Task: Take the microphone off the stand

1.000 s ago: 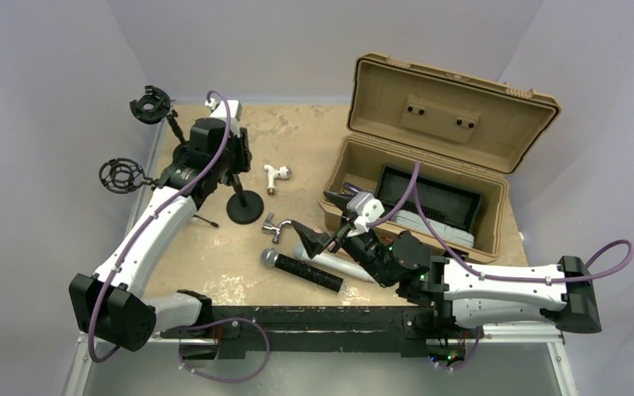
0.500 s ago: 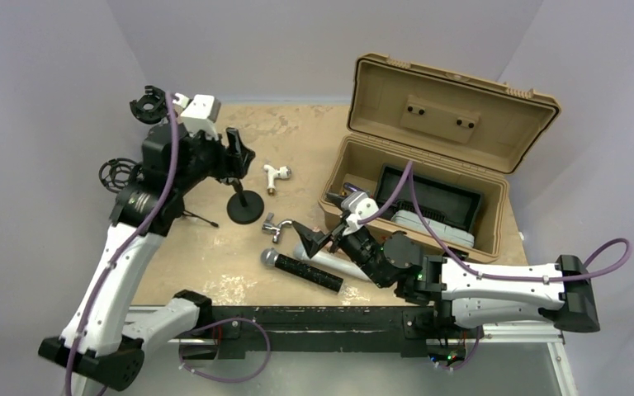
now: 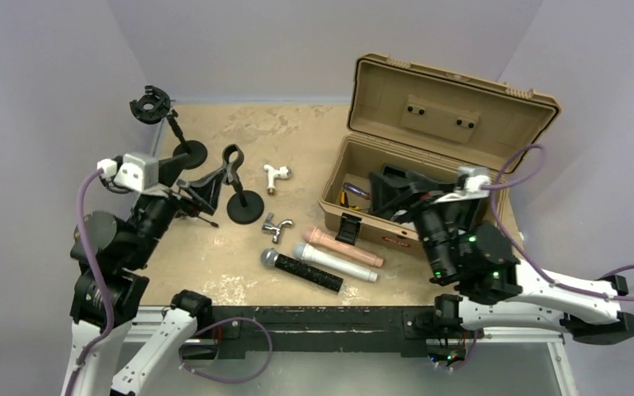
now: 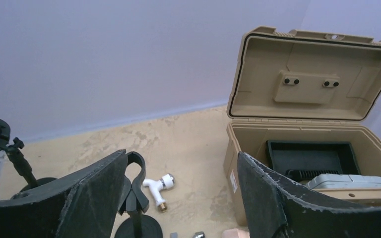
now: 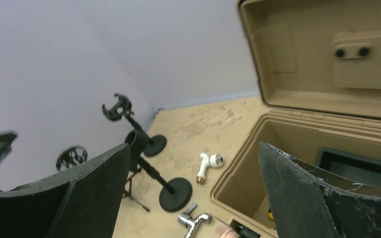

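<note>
Left claw [image 3: 208, 190] has its jaws apart and holds nothing, well above and back from the clip of the stand [image 3: 244, 208]; that clip sits empty. Right claw [image 3: 390, 195] is likewise spread and empty, hanging over the open case [image 3: 454, 107]. The microphones [image 3: 334, 262], black, silver and pink, lie flat on the table [image 3: 215, 256], near and right of the stand. The removal looks done. A clean retreat is what matters: draw the left claw away without knocking the stand, and lift the right clear of the case rim.
</note>
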